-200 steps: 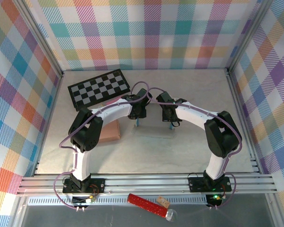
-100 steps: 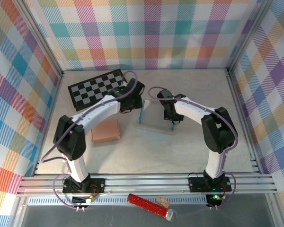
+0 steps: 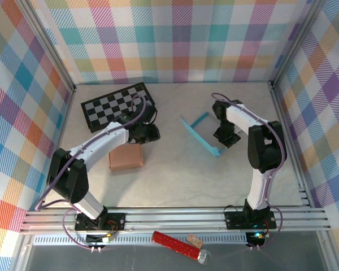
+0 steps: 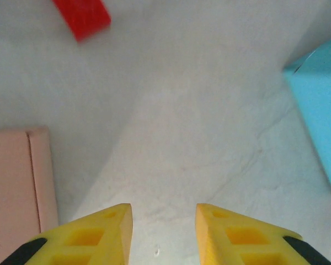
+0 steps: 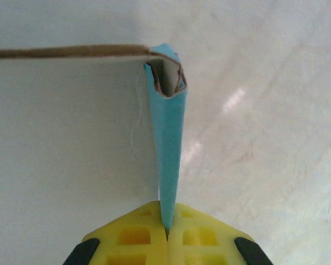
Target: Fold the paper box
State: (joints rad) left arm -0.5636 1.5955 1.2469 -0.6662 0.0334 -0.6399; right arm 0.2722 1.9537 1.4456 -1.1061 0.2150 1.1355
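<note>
Pinching tight with the right claw (image 5: 166, 229) on a thin edge of the light-blue cardboard paper box (image 5: 168, 138), right of centre on the pale grey table (image 3: 175, 175). Spread apart and gripping nothing at the left claw (image 4: 164, 221), hovering well above bare table just beside a flat pink cardboard box (image 3: 126, 158).

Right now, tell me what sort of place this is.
Probably a robot test cell in a lab: plaid printed walls enclose the table, the left arm and right arm are bolted to an aluminium rail, and a checkerboard, likely a calibration target, lies on the table.
</note>
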